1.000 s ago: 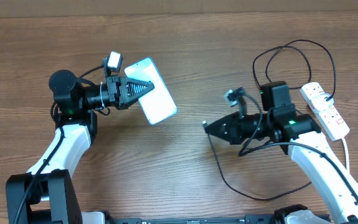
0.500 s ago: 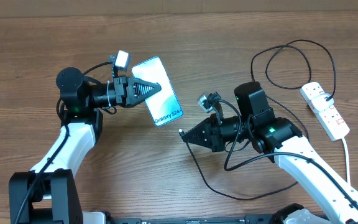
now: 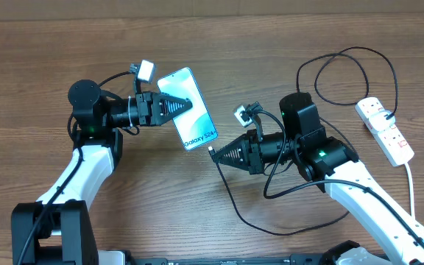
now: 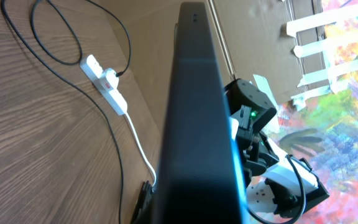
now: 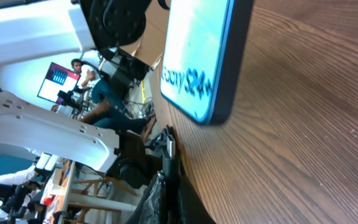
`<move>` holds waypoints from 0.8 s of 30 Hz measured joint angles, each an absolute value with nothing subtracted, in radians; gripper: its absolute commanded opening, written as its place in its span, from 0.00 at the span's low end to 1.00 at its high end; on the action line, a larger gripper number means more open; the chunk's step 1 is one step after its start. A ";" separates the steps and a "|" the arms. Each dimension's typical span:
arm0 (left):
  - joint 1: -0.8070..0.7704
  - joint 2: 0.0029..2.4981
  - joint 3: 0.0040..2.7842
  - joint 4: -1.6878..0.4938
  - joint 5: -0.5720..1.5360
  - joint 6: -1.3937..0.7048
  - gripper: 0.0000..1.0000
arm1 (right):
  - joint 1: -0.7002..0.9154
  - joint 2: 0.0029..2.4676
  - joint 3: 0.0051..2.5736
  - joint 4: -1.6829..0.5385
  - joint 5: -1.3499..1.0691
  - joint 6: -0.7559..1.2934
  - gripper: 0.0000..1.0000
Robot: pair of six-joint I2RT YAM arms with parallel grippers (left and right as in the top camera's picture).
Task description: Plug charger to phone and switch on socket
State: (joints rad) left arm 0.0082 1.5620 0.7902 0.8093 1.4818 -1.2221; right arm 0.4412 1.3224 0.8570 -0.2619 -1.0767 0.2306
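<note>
At table (image 3: 160,210), one phone (image 3: 199,126), one socket (image 3: 386,131)

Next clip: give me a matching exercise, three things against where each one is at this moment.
Things:
1. phone
2. cable tip
3. power strip

Places:
A. pinched in the right claw
B. lying on the table, far right
C. held up in the left claw

Pairs: 1-C, 2-A, 3-B
</note>
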 measured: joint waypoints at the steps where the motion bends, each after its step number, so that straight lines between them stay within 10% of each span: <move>1: 0.005 1.562 0.790 0.809 1.481 -1.221 0.05 | 0.441 1.322 0.857 -0.254 -1.077 0.242 0.04; 24: -0.009 1.562 0.790 0.813 1.477 -1.216 0.04 | 0.446 1.339 0.857 -0.247 -1.093 0.347 0.04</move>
State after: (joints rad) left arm -0.0093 1.5623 0.7902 0.8131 1.4769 -1.2163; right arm 0.4458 1.3392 0.8570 -0.2474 -1.0927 0.3473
